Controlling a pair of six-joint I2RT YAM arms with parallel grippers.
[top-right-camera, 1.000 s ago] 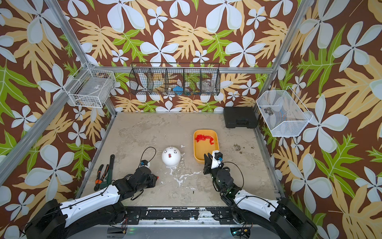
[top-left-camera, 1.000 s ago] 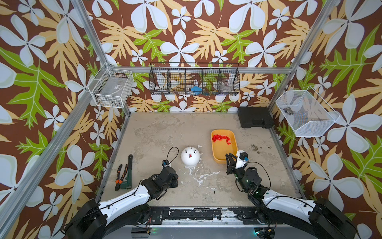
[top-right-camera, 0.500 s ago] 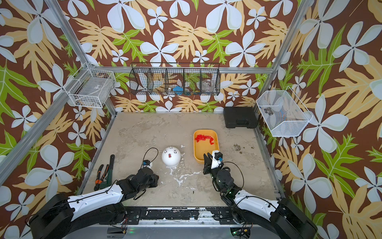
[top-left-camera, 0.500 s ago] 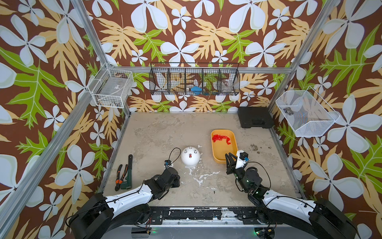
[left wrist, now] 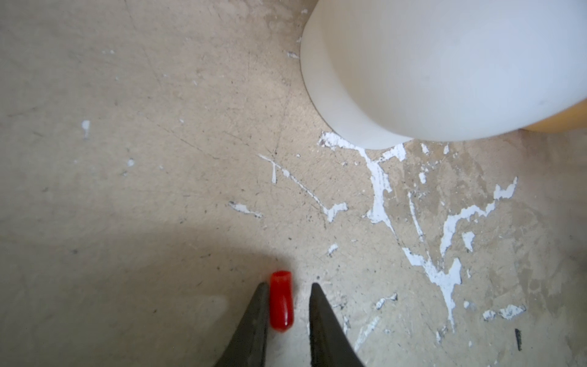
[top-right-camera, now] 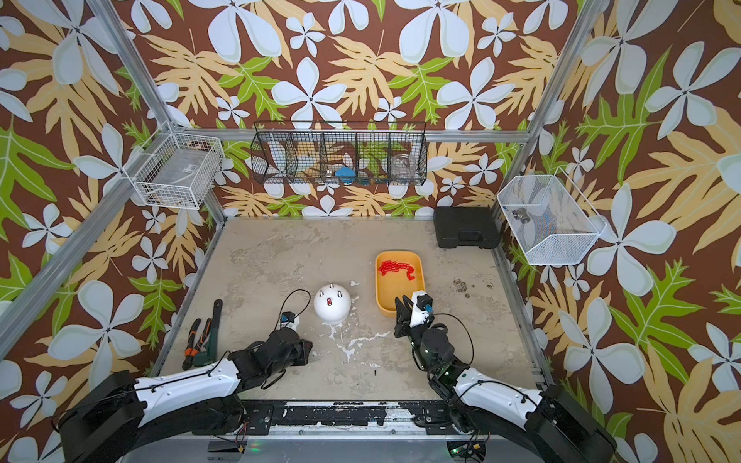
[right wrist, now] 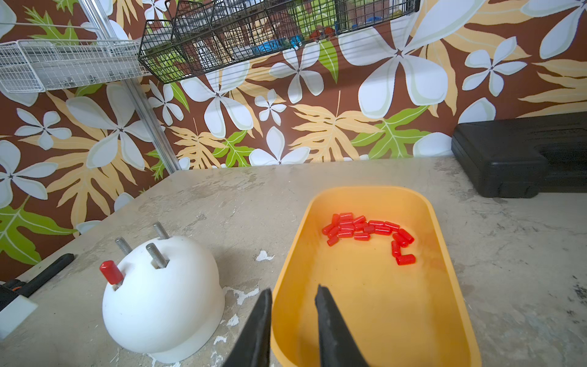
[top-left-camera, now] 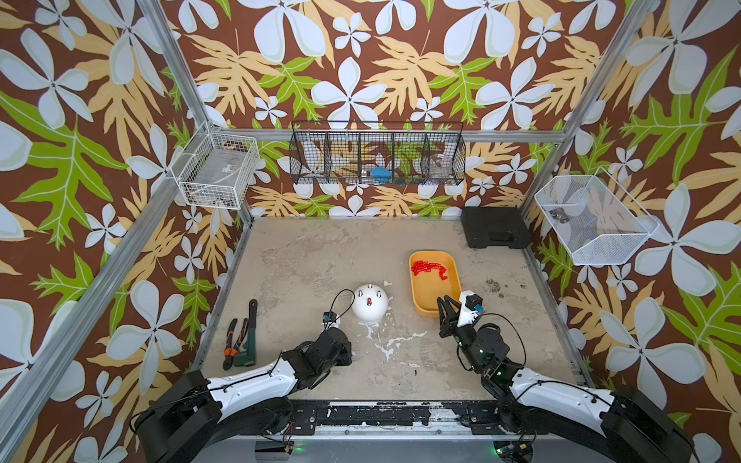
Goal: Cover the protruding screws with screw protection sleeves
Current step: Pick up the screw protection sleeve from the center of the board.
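Left wrist view: a loose red sleeve point(left wrist: 281, 300) lies flat on the surface point(left wrist: 158, 159) between your left gripper point(left wrist: 287, 289) fingers point(left wrist: 320, 314), which stand apart; one finger looks to touch it, the other is clear of it.
Step in hand: I judge you are picking this sleeve up off the surface.
Grip advice: centre the fingers on the sleeve before closing, squeeze gently across its middle so it does not squirt out, and keep its open end free.
Dome: the white dome point(right wrist: 162, 295) stands near, with one screw already capped in red point(right wrist: 110, 271) and three bare screws point(right wrist: 156, 255).
Right gripper point(right wrist: 293, 294): fingers apart and holding nothing, held well above the table by the near end of the yellow tray point(right wrist: 444, 238).
Spare sleeves point(right wrist: 368, 233): heaped toward the tray's far end.
Risk: the dome may slide; push along the screw's axis.
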